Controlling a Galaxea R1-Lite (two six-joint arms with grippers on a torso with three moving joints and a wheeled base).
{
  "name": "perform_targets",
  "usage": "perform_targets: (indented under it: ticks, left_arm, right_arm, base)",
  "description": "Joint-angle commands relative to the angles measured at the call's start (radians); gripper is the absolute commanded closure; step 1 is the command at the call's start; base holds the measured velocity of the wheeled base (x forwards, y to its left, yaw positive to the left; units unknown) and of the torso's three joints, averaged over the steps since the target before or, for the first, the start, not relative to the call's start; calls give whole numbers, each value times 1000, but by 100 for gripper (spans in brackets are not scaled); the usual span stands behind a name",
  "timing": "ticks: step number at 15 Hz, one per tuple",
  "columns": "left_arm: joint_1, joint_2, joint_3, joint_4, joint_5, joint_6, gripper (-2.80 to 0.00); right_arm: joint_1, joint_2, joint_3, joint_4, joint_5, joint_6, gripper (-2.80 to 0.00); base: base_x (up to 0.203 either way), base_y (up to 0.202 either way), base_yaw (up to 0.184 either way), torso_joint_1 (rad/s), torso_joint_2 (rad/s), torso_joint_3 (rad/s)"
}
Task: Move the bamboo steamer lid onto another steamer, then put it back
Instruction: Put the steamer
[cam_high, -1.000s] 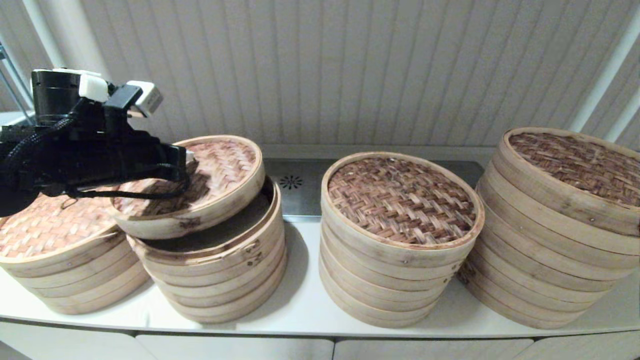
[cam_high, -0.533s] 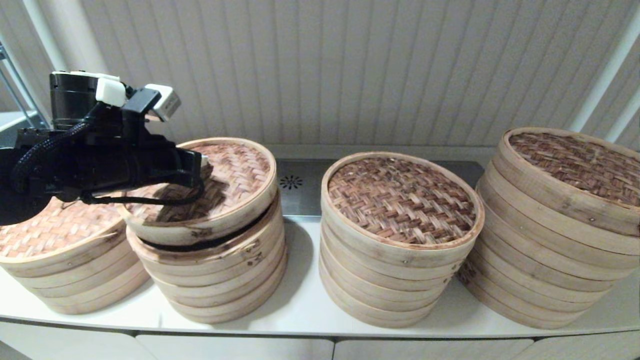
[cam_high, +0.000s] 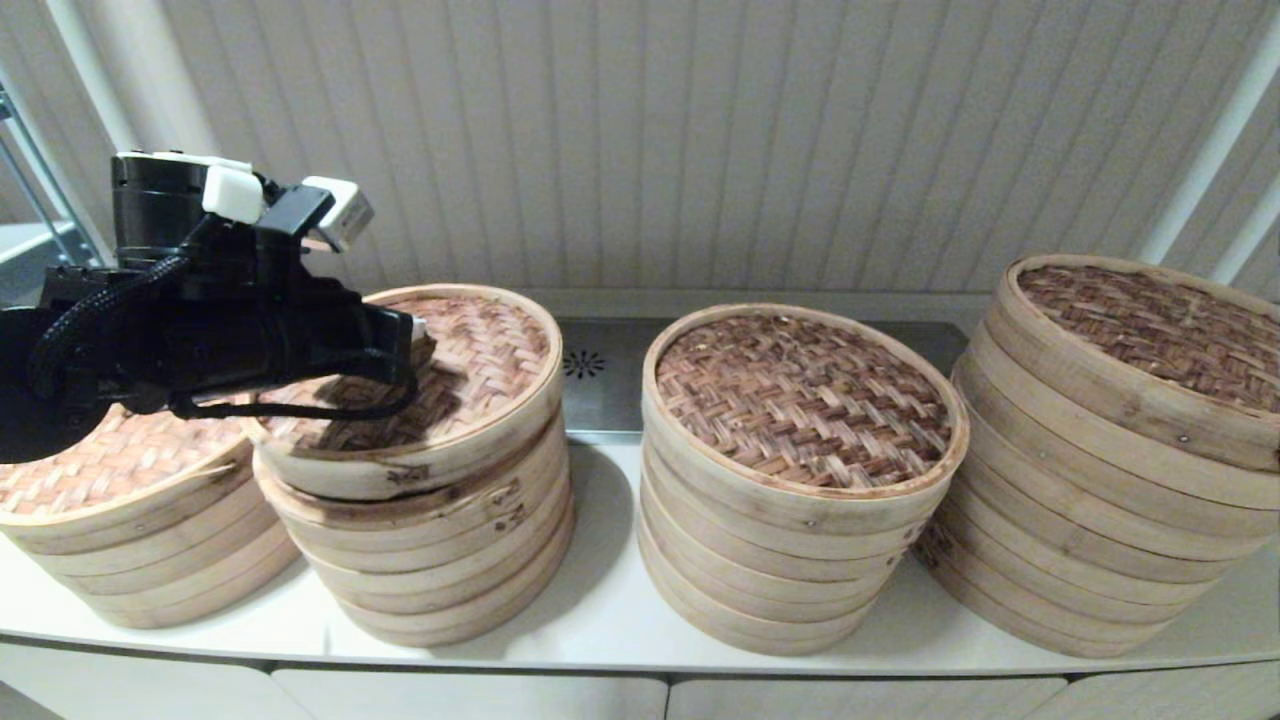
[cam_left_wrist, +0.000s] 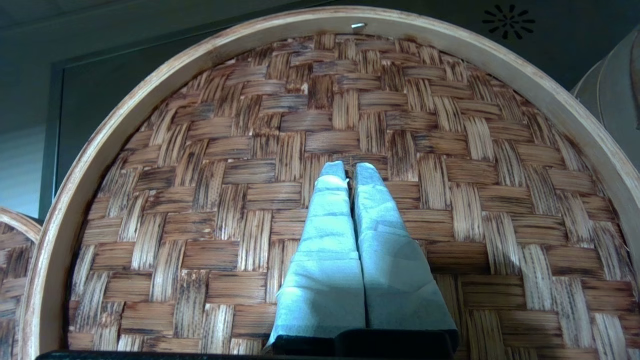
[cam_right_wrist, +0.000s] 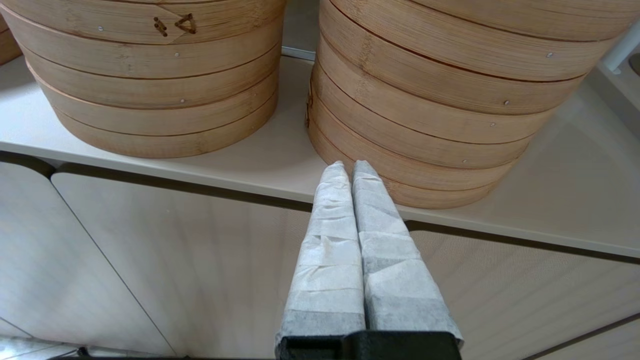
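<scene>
The woven bamboo steamer lid (cam_high: 480, 340) rests on top of the second steamer stack from the left (cam_high: 450, 550), with a thin dark gap still showing under its rim. My left gripper (cam_high: 415, 335) reaches in from the left over the lid's middle. In the left wrist view the left gripper (cam_left_wrist: 350, 170) is shut, pinching a small loop at the centre of the lid (cam_left_wrist: 450, 150). The right gripper (cam_right_wrist: 348, 167) is shut on nothing, low in front of the counter edge, and does not show in the head view.
A lidded stack stands at the far left (cam_high: 100, 480), partly under my left arm. Two more lidded stacks stand at centre (cam_high: 800, 400) and at far right (cam_high: 1130, 340). A steel panel with a vent (cam_high: 582, 364) lies behind, against the slatted wall.
The left gripper carried the tilted lid to the right and down. The dark gap over the second stack has narrowed to a thin line and the lid is still slightly tilted on it.
</scene>
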Motion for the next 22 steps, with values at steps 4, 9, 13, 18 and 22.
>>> perform_targets:
  ticks: [4,9,13,18,22]
  left_arm:
    - [1,13,22,-4,0,-2,0]
    - [9,-50,144,-37,-6,-4,0]
    - [10,-46,196,-129,-5,-2,0]
    - [10,-35,159,-136,-3,-5,0]
    - [10,-56,102,-121,4,-29,0]
  right_arm:
    - [0,-3,0,1,1,0,0]
    - [0,-3,0,1,1,-1,0]
    - [0,-3,0,2,1,-1,0]
    - [0,-3,0,2,1,-1,0]
    - [0,-3,0,2,1,-1,0]
  base:
    - [0,0,0,0,0,0]
    - [0,0,0,0,0,0]
    - [0,0,0,0,0,0]
    - [0,0,0,0,0,0]
    - [0,0,0,0,0,0]
